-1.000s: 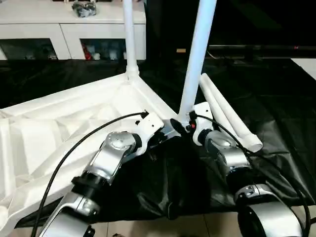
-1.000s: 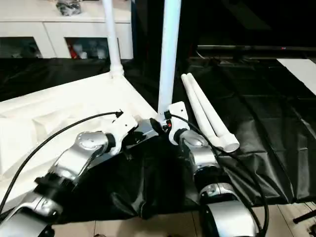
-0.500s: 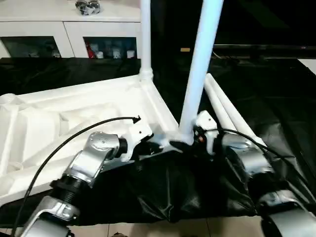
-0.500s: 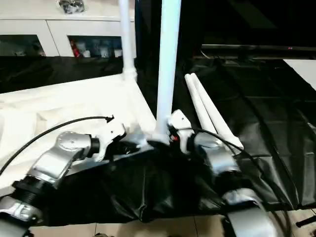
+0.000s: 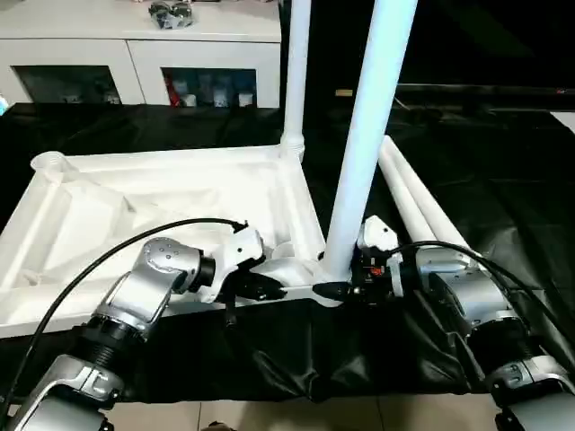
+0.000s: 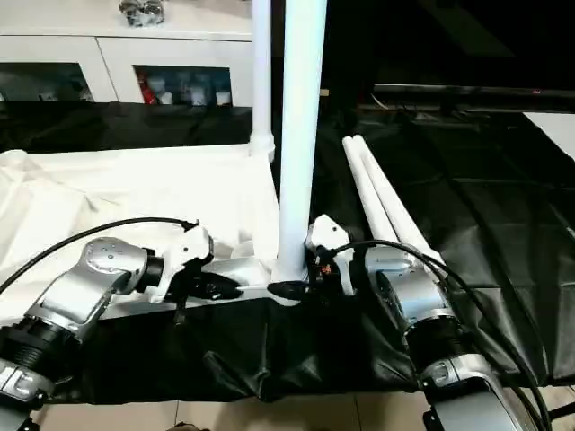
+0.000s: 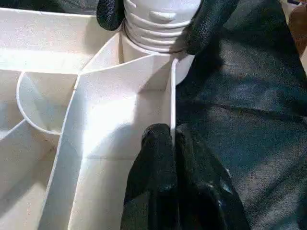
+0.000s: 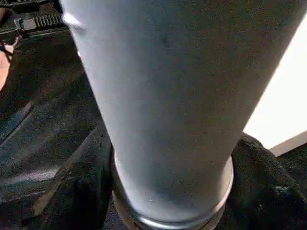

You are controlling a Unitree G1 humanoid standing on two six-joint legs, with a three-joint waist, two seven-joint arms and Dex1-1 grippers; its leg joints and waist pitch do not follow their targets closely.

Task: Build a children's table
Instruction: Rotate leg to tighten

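Note:
The white table top (image 5: 135, 202) lies upside down on the black cover, ribs up. One leg (image 5: 296, 72) stands in its far right corner socket. A second leg (image 5: 368, 135) stands upright at the near right corner. My right gripper (image 5: 340, 289) is shut around this leg's base (image 8: 168, 120), a black finger (image 8: 79, 191) on each side. My left gripper (image 7: 171, 141) is shut on the top's near rim (image 7: 171, 105), just beside that corner. Two loose legs (image 5: 418, 202) lie side by side on the cover to the right.
A white glass-door cabinet (image 5: 135, 54) stands behind the black-covered table (image 5: 503, 171), with a small dark object (image 5: 171, 11) on top. The cover hangs over the front edge, above light floor (image 5: 269, 417). A dark bar (image 5: 485, 90) runs along the back right.
With both grippers holding on, the near corner and its leg have come toward me. The top has swung square to the cabinet. The view has also shifted.

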